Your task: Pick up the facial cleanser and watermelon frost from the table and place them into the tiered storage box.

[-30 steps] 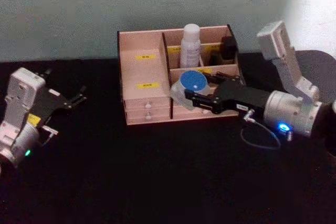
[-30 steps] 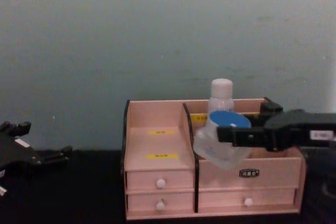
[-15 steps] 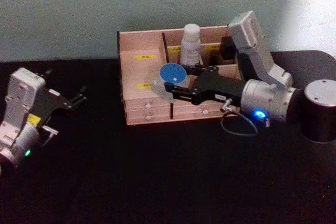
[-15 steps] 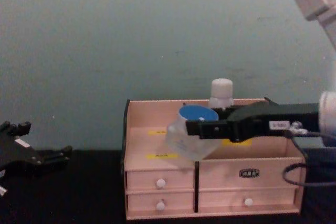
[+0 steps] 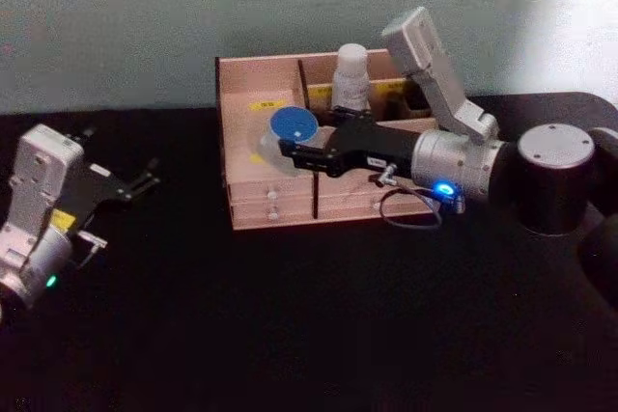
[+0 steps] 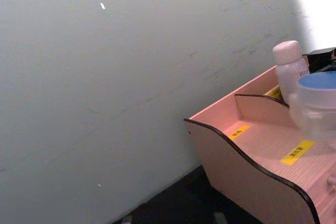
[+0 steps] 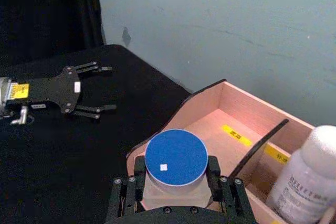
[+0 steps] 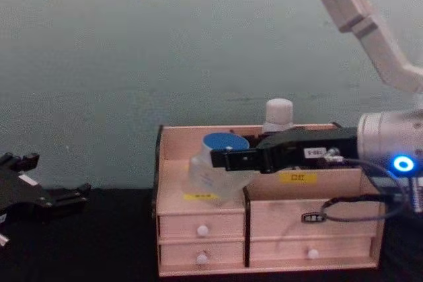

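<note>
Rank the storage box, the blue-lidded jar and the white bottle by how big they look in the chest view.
1. tiered storage box
2. blue-lidded jar, held by the right gripper
3. white bottle, partly hidden behind the box wall, so its rank against the jar is unsure.

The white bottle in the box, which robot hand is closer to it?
Right. The right gripper holds a blue-lidded jar over the box, just beside the white bottle. The left gripper sits open, far off on the table's left.
</note>
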Tool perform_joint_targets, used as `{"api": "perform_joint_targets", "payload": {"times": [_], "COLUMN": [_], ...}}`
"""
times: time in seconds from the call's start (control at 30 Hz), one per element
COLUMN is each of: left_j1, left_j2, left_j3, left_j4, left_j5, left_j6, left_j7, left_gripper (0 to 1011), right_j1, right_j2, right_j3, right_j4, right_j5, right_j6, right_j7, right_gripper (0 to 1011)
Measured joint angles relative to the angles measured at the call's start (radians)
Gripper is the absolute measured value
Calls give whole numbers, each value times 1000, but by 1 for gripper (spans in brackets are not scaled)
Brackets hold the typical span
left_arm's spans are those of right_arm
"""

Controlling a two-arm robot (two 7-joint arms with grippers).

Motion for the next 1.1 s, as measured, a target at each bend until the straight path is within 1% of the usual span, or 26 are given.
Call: {"api": "perform_joint_targets", "payload": {"times": [0.3,0.5,1.1], "left_j1": [0,0,0], "left_j2": [0,0,0], "left_j3": [0,0,0], "left_j4": [0,0,0], "left_j5": [0,0,0], "left_j6": [0,0,0], "left_j7": [0,0,0], "left_gripper": [1001,1001,1001], "right_j1": [50,71,108], "right_j2": [-47,-69,-121], "right_j3": [-14,-17,-13], "right_j4": [90,134,210], "right_j5": [-11,-18,-24], "right_j6": [-18,-29,-35], "right_j7": [14,18,19], "right_gripper": [705,705,705]}}
